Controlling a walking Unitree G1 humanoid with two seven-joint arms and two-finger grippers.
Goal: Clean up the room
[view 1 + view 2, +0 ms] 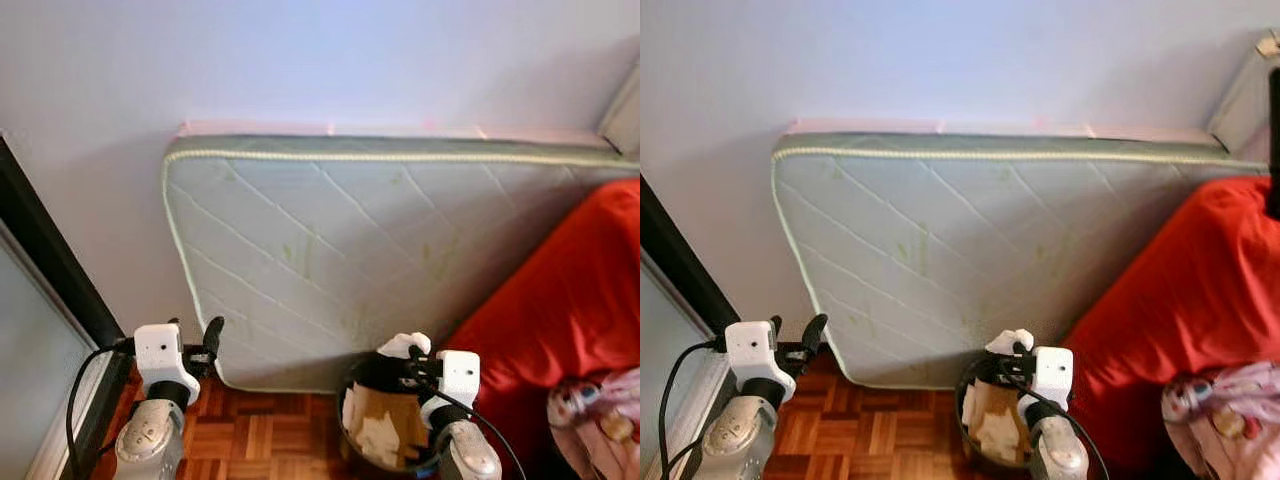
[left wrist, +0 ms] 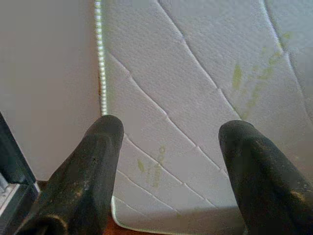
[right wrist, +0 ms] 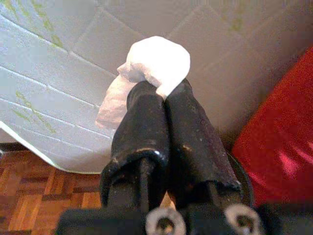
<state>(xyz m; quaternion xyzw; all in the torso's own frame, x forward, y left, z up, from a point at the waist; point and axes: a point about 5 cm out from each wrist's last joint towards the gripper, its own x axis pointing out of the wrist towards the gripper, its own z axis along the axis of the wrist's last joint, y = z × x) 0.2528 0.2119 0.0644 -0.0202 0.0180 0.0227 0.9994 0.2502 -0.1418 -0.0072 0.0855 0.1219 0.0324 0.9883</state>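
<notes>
Fingers of the right gripper [image 3: 164,95] press tight together on a crumpled white tissue [image 3: 152,66], which bulges out past their tips. Directly beneath this gripper sits a dark round waste bin [image 1: 352,440] holding torn cardboard and paper scraps [image 1: 385,425]. Just ahead of the fingertips, a quilted pale green mattress [image 1: 350,250] leans on its edge against the wall [image 1: 300,60]. To the gripper's right, a red blanket [image 1: 570,300] slopes down beside the bin. The left gripper [image 2: 168,142] hovers well apart on the other side, fingers spread wide and empty, pointing at the mattress's lower corner above the wooden parquet floor [image 1: 270,435].
</notes>
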